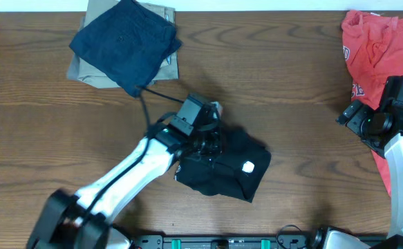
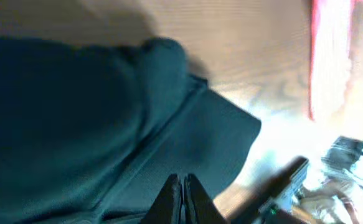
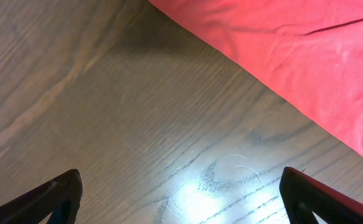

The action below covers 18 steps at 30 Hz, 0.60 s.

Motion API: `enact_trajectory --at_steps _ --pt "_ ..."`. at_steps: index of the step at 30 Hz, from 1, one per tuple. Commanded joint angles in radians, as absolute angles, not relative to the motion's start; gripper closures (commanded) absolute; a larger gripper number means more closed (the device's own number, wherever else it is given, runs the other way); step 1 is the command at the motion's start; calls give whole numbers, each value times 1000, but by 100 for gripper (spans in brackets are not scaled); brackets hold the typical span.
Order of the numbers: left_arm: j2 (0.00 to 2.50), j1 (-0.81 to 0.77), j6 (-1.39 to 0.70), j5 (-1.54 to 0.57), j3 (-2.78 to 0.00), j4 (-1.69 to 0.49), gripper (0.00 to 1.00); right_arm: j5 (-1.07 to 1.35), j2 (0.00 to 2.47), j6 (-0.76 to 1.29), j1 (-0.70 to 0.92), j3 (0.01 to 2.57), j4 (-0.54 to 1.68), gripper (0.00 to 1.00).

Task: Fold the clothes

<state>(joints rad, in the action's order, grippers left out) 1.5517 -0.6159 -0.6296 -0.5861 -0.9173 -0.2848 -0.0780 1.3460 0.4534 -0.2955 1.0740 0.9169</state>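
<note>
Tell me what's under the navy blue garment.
A khaki-tan folded garment lies under the navy garment; only its left, lower and upper right edges show. Its middle is covered, so anything between them is hidden.

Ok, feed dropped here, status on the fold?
Left gripper shut on black T-shirt, partly folded. Right gripper open over table, empty. Nothing in the way.

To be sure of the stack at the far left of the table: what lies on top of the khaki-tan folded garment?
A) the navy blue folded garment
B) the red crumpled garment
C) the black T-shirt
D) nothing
A: in the overhead view the navy blue folded garment covers most of the khaki-tan folded garment, whose edges show beneath it.
</note>
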Motion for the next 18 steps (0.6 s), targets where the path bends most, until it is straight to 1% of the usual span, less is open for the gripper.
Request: enact_trajectory --at_steps 1,5,8,13,18 --pt "1659 -613 -621 -788 -902 -200 94 -78 1337 448 -300 1079 917 1" --pt "1795 -613 -622 -911 -902 -60 94 -78 1337 448 -300 1079 917 1" --pt "1880 -613 -631 -941 -902 6 94 -78 1337 448 -300 1079 917 1" --pt "1966 -613 -632 -950 -902 54 93 -78 1337 448 -300 1079 917 1" --pt "1961 -612 -622 -958 -908 55 93 -78 1337 448 -300 1079 917 1"
